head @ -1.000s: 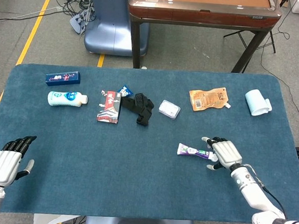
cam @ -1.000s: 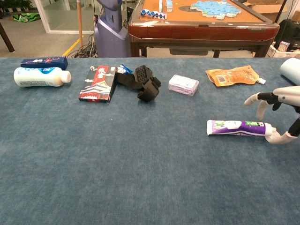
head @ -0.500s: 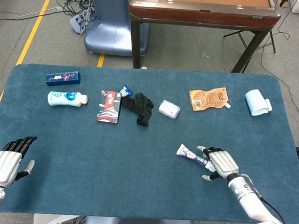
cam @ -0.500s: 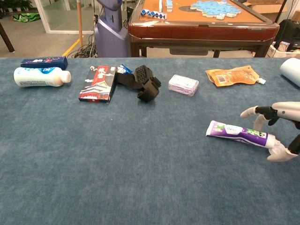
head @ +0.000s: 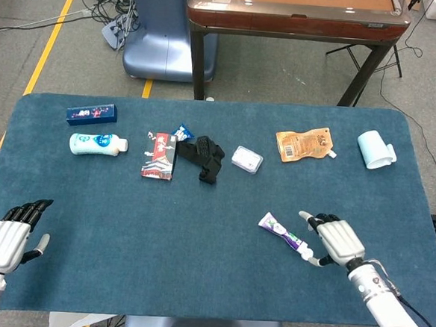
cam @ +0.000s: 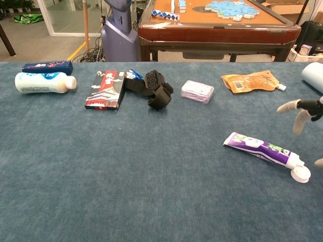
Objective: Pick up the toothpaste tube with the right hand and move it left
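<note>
While the toothpaste tube (head: 283, 232) lies flat on the blue table (head: 196, 267) in the lower right of the head view (slanted, its white cap toward the lower right), the right hand (head: 335, 239) sits just beside the cap end with fingers spread, holding nothing. In the upper middle of that view lie a small clear packet (head: 247, 159) and an orange pouch (head: 303, 144). The left hand (head: 9, 237), at the lower left, rests with fingers extended side by side and grips nothing.

We see the toothpaste tube (cam: 263, 149) now skewed (cap end nearer us) and our right hand (head: 337, 241) drawn back, fingers no longer touching it.
</note>
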Motion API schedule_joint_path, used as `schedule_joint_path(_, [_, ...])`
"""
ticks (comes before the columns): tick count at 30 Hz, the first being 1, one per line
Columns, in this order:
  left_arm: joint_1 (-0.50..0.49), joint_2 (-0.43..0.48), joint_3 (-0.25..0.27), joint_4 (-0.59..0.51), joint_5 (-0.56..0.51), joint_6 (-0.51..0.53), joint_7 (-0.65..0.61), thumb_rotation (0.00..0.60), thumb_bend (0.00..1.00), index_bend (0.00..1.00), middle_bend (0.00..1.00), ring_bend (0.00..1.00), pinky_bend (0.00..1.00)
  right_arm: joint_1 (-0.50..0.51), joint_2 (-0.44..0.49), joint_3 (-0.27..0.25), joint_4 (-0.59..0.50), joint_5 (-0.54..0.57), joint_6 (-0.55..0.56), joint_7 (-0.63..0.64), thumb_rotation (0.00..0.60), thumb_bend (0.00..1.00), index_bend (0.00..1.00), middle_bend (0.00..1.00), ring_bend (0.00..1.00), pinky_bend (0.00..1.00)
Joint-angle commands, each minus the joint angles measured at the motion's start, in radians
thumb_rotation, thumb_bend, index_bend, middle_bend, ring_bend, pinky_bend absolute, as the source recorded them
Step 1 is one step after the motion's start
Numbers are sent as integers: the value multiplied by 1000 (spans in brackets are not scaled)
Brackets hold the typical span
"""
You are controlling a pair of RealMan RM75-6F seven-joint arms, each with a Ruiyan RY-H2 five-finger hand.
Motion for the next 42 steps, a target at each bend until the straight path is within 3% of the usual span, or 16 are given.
schedule_joint_path(1, [4,0,2,-4,3,6,2,600,376,116,163,171,189,32,6,21,62,-102,45,-77,600,146,91,341,179,190])
schedule_joint_path(7, [13,6,6,-18,4,16,9,600,376,116,163,171,189,91,-65,18,206,-181,13,-144,600,6,91,238,136,187])
schedule_joint_path(17, [22,16,9,-33,-1,19,13,600,376,116,163,171,189,141,-216,-18,417,-285,6,-98,600,0,63,115,59,129])
schedule_joint_path(24, [24,15,12,-33,-6,12,12,600,376,116,163,171,188,140,-267,-56,491,-365,65,-58,600,0,6,78,49,108])
schedule_joint_path(37, [23,15,12,-33,1,11,9,600,376,116,163,171,184,125,-291,-74,411,-399,135,24,600,0,0,78,48,107])
schedule_joint_path(42, [27,21,10,-36,1,17,6,600,376,116,163,171,183,127,-255,-68,353,-391,138,31,600,0,0,80,49,107])
